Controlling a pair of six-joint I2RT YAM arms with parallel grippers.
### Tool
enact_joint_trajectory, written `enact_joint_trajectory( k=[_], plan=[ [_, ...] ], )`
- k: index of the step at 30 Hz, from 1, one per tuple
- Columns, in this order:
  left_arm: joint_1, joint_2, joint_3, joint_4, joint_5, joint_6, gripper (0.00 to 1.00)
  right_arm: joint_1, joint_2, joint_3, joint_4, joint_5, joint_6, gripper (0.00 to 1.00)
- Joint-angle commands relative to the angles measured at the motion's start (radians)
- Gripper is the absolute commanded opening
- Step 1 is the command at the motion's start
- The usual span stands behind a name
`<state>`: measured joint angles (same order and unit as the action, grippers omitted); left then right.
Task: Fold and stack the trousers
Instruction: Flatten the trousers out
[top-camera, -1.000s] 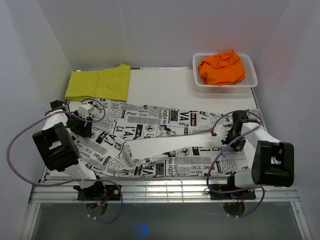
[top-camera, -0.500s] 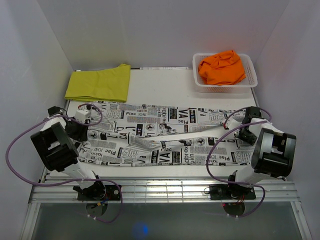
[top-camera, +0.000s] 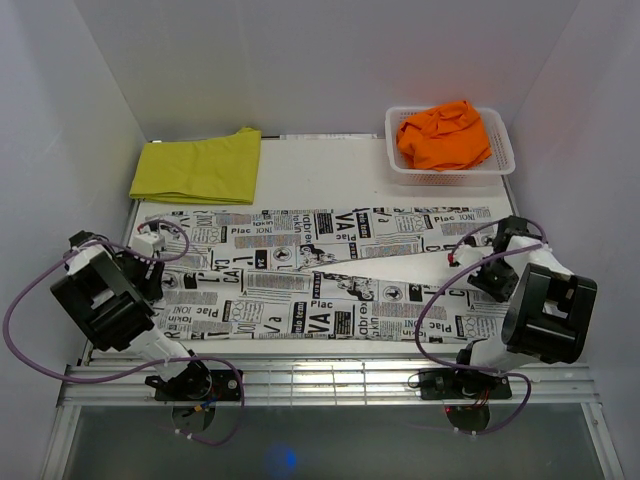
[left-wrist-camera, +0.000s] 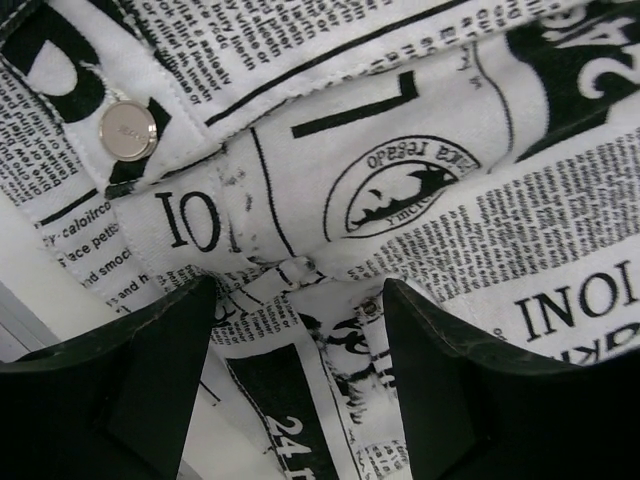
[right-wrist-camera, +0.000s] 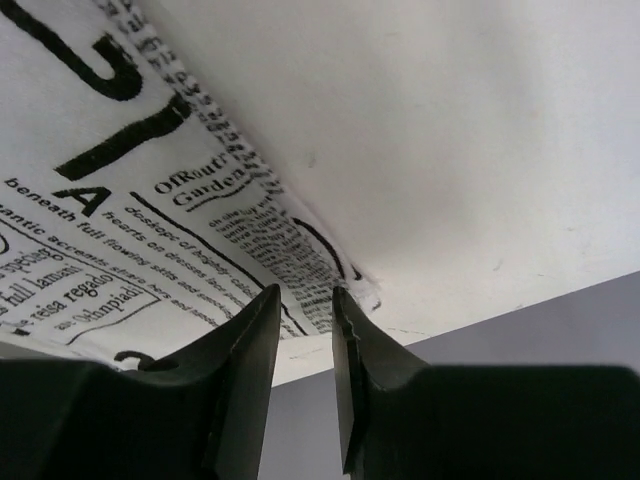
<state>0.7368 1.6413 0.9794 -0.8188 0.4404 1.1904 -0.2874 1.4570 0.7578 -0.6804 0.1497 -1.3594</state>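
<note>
The white newspaper-print trousers (top-camera: 320, 270) lie spread across the table, waist at the left, legs running right. My left gripper (top-camera: 157, 270) sits over the waistband; in the left wrist view its jaws (left-wrist-camera: 298, 290) stand wide apart with bunched waistband cloth (left-wrist-camera: 400, 180) and a metal button (left-wrist-camera: 127, 130) below. My right gripper (top-camera: 490, 272) is at the leg ends; in the right wrist view (right-wrist-camera: 305, 292) the jaws stand a narrow gap apart right at the hem corner (right-wrist-camera: 330, 270), table showing between them. The yellow trousers (top-camera: 197, 167) lie folded at the back left. The orange trousers (top-camera: 443, 135) lie crumpled in the basket.
The white lattice basket (top-camera: 505, 150) stands at the back right corner. White walls close in the table on the left, back and right. The table's right edge (right-wrist-camera: 480, 310) runs just beyond the right fingers. Purple cables loop beside both arms.
The newspaper trousers were pulled from a crumpled, twisted lie into a flat, stretched spread. Both grippers moved outward, the left one to the left, the right one to the right.
</note>
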Motion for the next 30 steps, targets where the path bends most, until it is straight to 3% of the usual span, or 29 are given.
enact_joint_trajectory(
  k=[1,7,14,22,30],
  plan=[
    [-0.04,-0.035,0.057,-0.118,0.079,0.011,0.79,-0.006,0.038,0.179,-0.145,-0.146,-0.001,0.36],
    [-0.167,-0.023,0.185,-0.125,0.138,-0.113,0.79,0.005,0.17,0.547,-0.159,-0.338,0.195,0.36],
    [-0.217,0.118,0.332,-0.089,0.192,-0.311,0.77,0.073,0.423,0.733,-0.142,-0.306,0.327,0.32],
    [-0.218,0.221,0.34,-0.031,0.1,-0.354,0.74,0.097,0.517,0.626,-0.068,-0.24,0.373,0.31],
    [-0.218,0.218,0.246,0.001,0.01,-0.301,0.72,0.03,0.424,0.375,-0.068,-0.156,0.246,0.27]
  ],
)
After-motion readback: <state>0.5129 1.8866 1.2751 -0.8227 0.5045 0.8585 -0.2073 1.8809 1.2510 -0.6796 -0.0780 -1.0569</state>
